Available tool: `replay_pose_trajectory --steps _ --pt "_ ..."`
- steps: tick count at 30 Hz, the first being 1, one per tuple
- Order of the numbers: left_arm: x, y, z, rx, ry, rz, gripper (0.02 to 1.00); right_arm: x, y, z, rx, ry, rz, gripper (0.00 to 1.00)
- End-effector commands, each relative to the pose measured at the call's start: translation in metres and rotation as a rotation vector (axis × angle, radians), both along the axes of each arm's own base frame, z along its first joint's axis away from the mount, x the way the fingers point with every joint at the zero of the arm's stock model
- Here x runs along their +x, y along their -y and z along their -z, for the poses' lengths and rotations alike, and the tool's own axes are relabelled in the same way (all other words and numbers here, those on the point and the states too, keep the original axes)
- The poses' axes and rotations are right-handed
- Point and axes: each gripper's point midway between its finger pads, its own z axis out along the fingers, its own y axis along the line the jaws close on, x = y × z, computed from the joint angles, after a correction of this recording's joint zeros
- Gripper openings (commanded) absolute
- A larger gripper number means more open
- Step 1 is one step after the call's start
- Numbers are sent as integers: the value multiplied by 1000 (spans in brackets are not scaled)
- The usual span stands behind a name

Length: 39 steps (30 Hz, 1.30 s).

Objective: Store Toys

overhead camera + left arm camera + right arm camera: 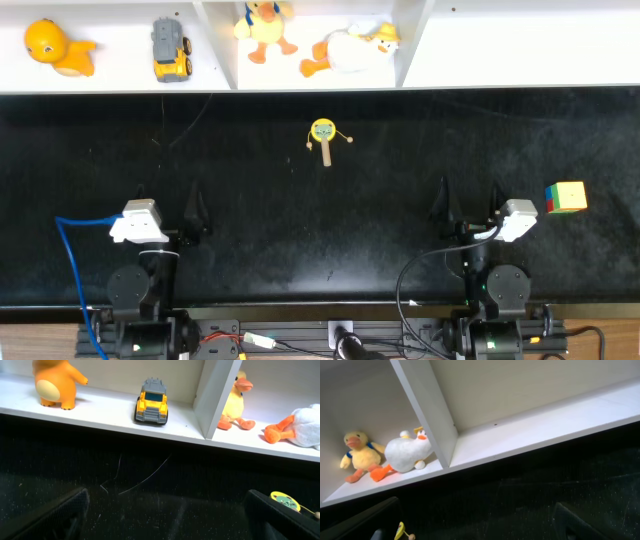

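top view: rattle drum [323, 133] lay on the black table [300, 240], near the white shelf [520, 45]. colour cube [565, 197] lay just beside the right gripper [468, 207]. orange dinosaur [55, 45], truck [171, 50], yellow duck [264, 25] and white duck [350, 50] were shelved. left gripper [168, 208] and right gripper stood wide, empty.

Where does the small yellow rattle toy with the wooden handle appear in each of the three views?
Top view: the rattle toy lies on the black table, just in front of the shelf's middle compartment.
Left wrist view: on the table in front of the white goose plush, at.
Right wrist view: on the table in front of the same compartment, at.
Shared landmark: the yellow duck plush.
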Motion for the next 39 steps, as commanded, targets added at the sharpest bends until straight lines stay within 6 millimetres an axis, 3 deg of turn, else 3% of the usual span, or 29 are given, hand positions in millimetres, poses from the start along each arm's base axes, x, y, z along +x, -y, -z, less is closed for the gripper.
replay_pose_trajectory --steps 1,15,17,22,30,34,39 --pt "0 5 0 -8 6 25 998 0 -5 4 2 -1 -27 996" --pt "0 5 0 -8 6 25 996 -13 -55 -2 32 -55 -322 1000" --pt "0 5 0 -8 6 25 998 -16 -54 -14 7 -78 -323 998" --pt "0 5 0 -8 6 25 998 -18 -55 -66 -125 -120 -337 1000" --pt "0 5 0 -8 6 25 998 7 -74 -127 -235 -324 -488 996" --pt "0 5 0 -8 6 25 996 20 -85 -144 -284 -451 -543 998" --pt "0 5 0 -8 6 25 998 35 -105 -143 -353 -604 -569 998"
